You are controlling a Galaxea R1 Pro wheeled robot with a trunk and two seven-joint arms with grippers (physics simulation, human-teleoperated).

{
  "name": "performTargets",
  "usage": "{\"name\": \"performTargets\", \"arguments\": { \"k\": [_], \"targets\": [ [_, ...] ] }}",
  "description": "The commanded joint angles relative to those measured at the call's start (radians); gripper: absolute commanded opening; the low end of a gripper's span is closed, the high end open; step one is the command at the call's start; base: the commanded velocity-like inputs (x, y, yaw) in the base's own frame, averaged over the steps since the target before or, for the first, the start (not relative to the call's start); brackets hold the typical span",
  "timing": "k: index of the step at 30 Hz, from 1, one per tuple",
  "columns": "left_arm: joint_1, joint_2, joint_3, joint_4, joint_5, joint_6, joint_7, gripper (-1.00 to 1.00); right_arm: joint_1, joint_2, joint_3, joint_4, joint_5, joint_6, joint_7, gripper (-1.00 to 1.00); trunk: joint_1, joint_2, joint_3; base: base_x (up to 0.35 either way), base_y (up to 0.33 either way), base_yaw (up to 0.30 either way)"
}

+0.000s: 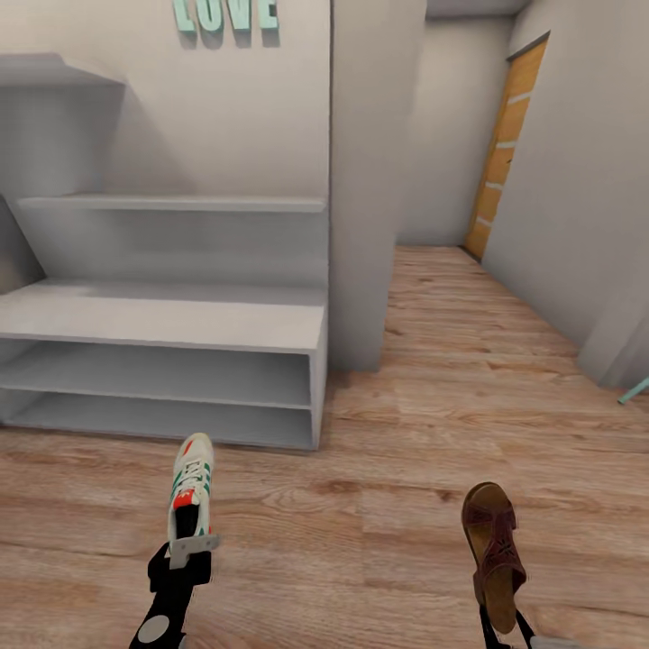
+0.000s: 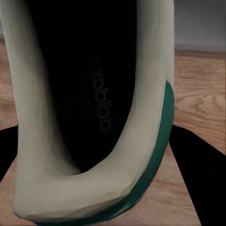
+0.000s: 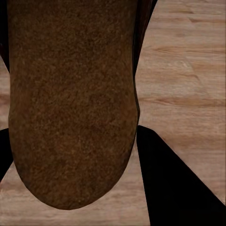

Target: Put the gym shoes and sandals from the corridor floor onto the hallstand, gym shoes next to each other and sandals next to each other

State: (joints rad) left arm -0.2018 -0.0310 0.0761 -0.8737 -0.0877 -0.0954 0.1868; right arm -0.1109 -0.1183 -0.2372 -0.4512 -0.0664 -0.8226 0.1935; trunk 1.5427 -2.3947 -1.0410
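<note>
Head view: sneaker gripped at heel by left gripper, sandal clamped at heel by right gripper; both held above floor, in front of rack.

Left wrist view: sneaker heel collar judged light, soft, pinchable.

Right wrist view: sandal sole judged flat, stiff, grippy.

Walls: plain pale grey, teal "LOVE" lettering at upper left of frame | Pillar: grey, centre | Door: orange wood, upper right, at far end of passage | Teal frame corner: right edge | Light: soft, even
</note>
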Motion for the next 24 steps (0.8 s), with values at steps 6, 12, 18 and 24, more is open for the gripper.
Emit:
{"name": "performTargets", "arguments": {
  "k": [6, 12, 18, 24],
  "targets": [
    [-0.001, -0.001, 0.002, 0.001, -0.009, -0.003, 0.002, -1.00, -0.001, 0.000, -0.004, 0.001, -0.010, -0.001, 0.012, -1.00, 0.000, 0.000, -0.001, 0.000, 0.308, -0.054],
    [-0.001, -0.001, 0.002, 0.001, -0.009, -0.003, 0.002, -1.00, 0.000, 0.000, -0.004, 0.002, -0.010, -0.001, 0.012, -1.00, 0.000, 0.000, -0.001, -0.003, 0.308, -0.224],
    [0.000, -0.001, 0.002, 0.001, -0.009, -0.003, 0.002, -1.00, -0.001, 0.000, -0.004, 0.002, -0.010, -0.002, 0.011, -1.00, 0.000, 0.000, -0.001, -0.100, 0.304, -0.164],
    [-0.001, -0.001, 0.002, 0.001, -0.009, -0.003, 0.002, -1.00, -0.001, 0.002, -0.004, 0.002, -0.010, -0.002, 0.010, -1.00, 0.000, 0.000, -0.001, -0.144, 0.299, -0.008]
  ]
}}
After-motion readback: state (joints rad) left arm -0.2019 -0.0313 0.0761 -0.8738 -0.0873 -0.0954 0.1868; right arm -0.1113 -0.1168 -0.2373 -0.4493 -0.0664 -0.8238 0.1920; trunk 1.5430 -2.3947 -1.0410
